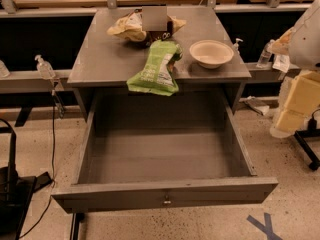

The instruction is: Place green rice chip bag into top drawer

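Note:
The green rice chip bag (155,69) lies flat on the grey desk top (100,54), near the middle of the front edge. Its lower end hangs slightly over the edge, above the drawer. The top drawer (165,191) is pulled fully out towards me. Its inside is bare, and a small keyhole sits in the middle of its front panel. My gripper is partly in view. It and a white rounded arm part (307,34) show at the right edge, away from the bag.
A yellow-and-brown snack bag (131,28) and a white card (154,18) sit at the desk's back. A beige bowl (211,52) stands right of the green bag. Bottles (44,66) (264,54) stand on side ledges. My gripper's yellow fingers are right and a black stand (10,184) left.

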